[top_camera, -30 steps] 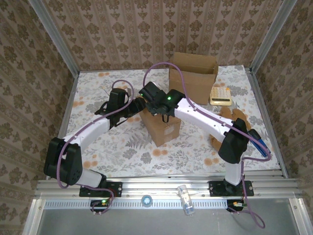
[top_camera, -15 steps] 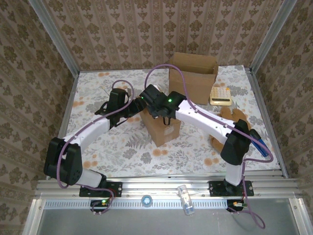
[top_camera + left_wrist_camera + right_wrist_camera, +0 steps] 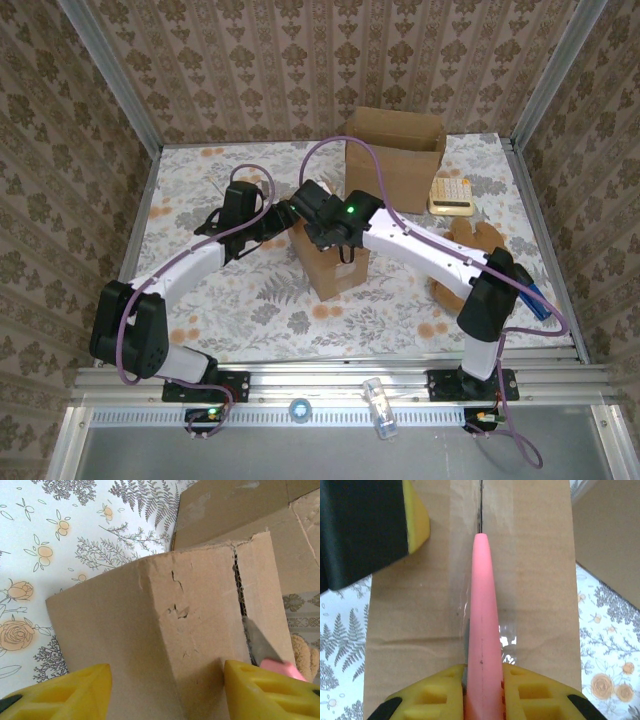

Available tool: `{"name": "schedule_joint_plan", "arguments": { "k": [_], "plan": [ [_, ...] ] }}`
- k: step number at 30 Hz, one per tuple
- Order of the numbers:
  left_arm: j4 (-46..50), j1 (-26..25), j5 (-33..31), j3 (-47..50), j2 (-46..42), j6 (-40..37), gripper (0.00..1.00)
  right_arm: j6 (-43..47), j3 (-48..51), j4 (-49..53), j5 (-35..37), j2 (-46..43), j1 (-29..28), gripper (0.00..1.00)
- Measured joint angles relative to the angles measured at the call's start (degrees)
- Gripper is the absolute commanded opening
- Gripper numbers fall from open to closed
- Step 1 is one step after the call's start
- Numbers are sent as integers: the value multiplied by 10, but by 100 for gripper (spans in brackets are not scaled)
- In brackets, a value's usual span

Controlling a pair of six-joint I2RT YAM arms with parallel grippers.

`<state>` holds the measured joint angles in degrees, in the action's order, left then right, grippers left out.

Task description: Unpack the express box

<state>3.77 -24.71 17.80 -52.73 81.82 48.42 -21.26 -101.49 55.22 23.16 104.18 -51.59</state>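
Note:
The express box (image 3: 335,265) is a small brown carton in the middle of the table, its top seam sealed with clear tape. My left gripper (image 3: 283,217) straddles its far left corner; in the left wrist view the yellow fingers (image 3: 65,690) stand either side of an edge of the carton (image 3: 150,610). My right gripper (image 3: 484,672) is shut on a pink cutter (image 3: 482,605) that lies along the taped seam of the box (image 3: 540,580), tip at the slit. The cutter's grey blade (image 3: 256,641) shows in the seam. The left gripper's finger (image 3: 415,520) sits at the box's edge.
A larger open cardboard box (image 3: 395,150) stands at the back. A cream calculator (image 3: 450,197) lies right of it, and a brown teddy bear (image 3: 478,240) lies at the right under my right arm. Metal rails edge the floral table.
My right arm has shifted slightly toward the near right, drawing the cutter along the box's top seam. The left arm and the box stay put.

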Motion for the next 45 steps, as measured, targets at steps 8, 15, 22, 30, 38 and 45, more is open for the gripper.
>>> {"name": "schedule_joint_plan", "arguments": {
  "k": [8, 15, 22, 30, 38, 45],
  "plan": [
    [0, 0, 0, 1, 0, 0, 59, -28, 8, 23, 0, -12, -13, 0],
    [0, 0, -1, 1, 0, 0, 59, -46, 13, 63, 0, -29, -27, 0],
    [1, 0, -2, 1, 0, 0, 59, -66, 21, 89, 0, -42, -41, 0],
    [3, 0, -4, 1, 0, 0, 59, -93, 42, 128, 0, -75, -65, 0],
    [2, 0, -4, 1, 2, 0, 59, -125, 65, 161, 0, -107, -93, 0],
    [2, 0, -4, 1, 2, 0, 59, -163, 75, 189, 2, -131, -122, 0]
  ]
}}
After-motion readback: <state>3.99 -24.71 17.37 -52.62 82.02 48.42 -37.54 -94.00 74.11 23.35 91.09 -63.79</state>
